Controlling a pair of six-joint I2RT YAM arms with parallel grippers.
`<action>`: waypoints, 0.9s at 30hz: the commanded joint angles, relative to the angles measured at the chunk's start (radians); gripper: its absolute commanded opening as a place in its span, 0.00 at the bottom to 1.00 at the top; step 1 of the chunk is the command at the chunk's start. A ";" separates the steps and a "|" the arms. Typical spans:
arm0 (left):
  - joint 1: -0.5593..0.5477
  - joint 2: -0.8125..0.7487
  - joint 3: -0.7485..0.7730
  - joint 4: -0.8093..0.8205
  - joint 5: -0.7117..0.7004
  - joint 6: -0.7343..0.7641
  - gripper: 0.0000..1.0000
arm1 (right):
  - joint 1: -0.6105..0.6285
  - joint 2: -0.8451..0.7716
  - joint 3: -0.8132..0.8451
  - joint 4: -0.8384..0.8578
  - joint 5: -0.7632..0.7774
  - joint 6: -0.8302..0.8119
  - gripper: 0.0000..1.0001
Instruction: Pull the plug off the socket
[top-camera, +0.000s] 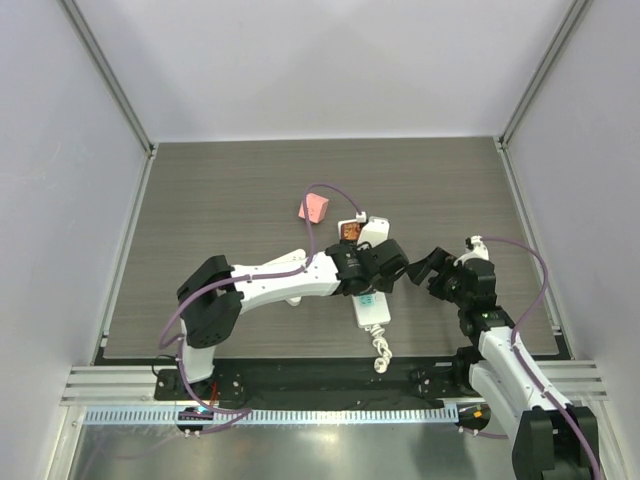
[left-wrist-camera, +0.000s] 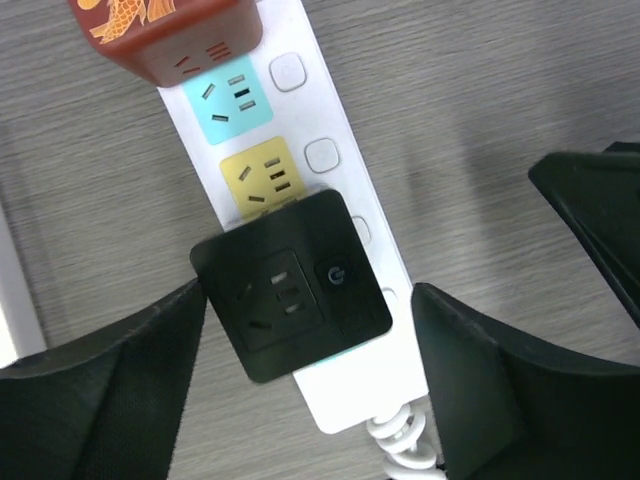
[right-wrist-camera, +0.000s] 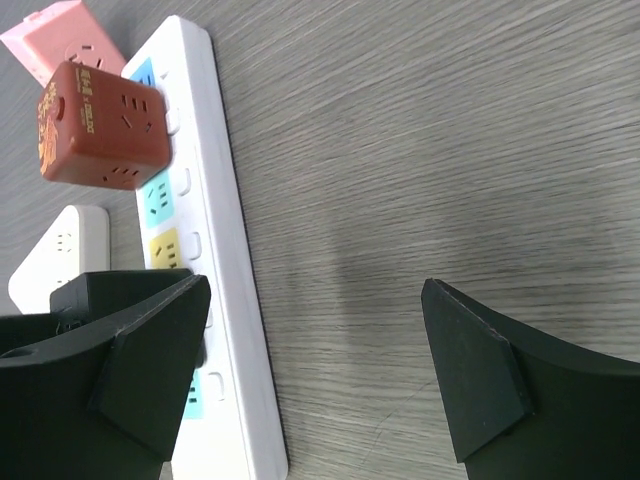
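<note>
The socket is a long white power strip (top-camera: 368, 312) with blue and yellow outlet faces and a coiled white cord (top-camera: 381, 355). A black square plug (left-wrist-camera: 290, 285) sits on it near the cord end. A red-brown cube plug (left-wrist-camera: 165, 35) sits on it farther along. My left gripper (left-wrist-camera: 308, 290) is open over the strip, with one finger (left-wrist-camera: 100, 390) on each side of the black plug, not pressing on it. My right gripper (right-wrist-camera: 315, 285) is open and empty over bare table just right of the strip (right-wrist-camera: 225, 250). It also shows in the top view (top-camera: 432, 268).
A pink adapter (top-camera: 315, 208) lies loose beyond the strip's far end. A white triangular plate (right-wrist-camera: 60, 250) lies beside the strip, on the side away from my right gripper. The grey wood table (top-camera: 220, 200) has white walls on three sides. The right gripper's finger (left-wrist-camera: 600, 220) shows near the strip.
</note>
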 joint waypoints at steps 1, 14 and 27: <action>0.022 0.016 -0.022 0.079 0.050 0.016 0.81 | -0.003 0.019 -0.001 0.111 -0.053 -0.002 0.92; 0.029 0.018 -0.077 0.141 0.079 0.048 0.37 | -0.003 0.117 -0.014 0.212 -0.169 0.021 0.95; 0.029 0.044 -0.025 0.101 0.091 0.102 0.74 | -0.003 0.165 -0.001 0.224 -0.182 0.006 0.97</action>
